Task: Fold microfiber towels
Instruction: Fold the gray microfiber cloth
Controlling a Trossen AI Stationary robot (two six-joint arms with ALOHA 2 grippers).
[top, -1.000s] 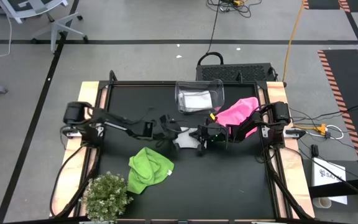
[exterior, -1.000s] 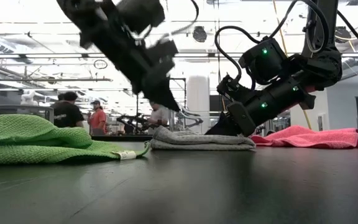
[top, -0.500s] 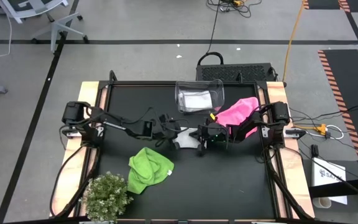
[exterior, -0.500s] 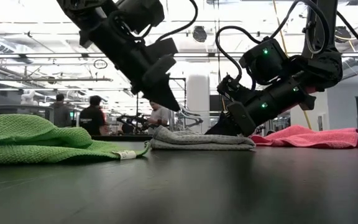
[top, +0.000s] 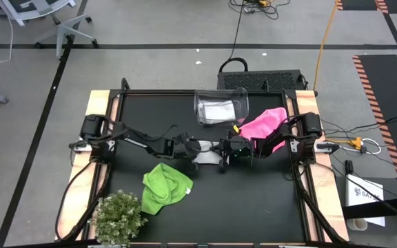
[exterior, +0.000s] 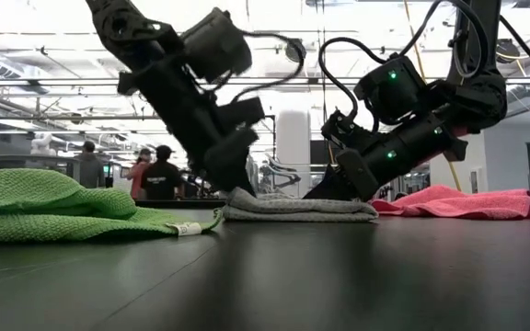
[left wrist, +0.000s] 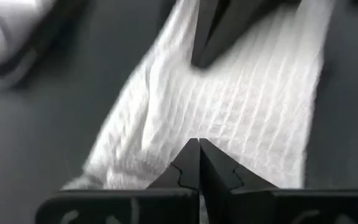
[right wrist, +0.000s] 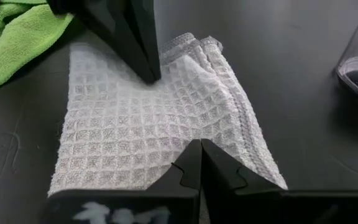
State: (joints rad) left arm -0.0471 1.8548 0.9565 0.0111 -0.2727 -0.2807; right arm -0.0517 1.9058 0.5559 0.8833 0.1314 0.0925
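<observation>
Fingers pressed together on both the left gripper (top: pixel 188 147) and right gripper (top: pixel 220 150) rest on the white waffle-weave towel (top: pixel 205 154) mid-table, apparently pinning it; soft and limp, it is best pinched at a corner.

Black table (top: pixel 253 200), white (top: pixel 205 156), green (top: pixel 164 189), pink towels (top: pixel 262 124), bin (top: pixel 220 105), plant (top: pixel 118 216)

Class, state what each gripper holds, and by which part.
Both grippers, left gripper and right gripper, are shut at opposite edges of the white towel; whether they pinch cloth cannot be told.
</observation>
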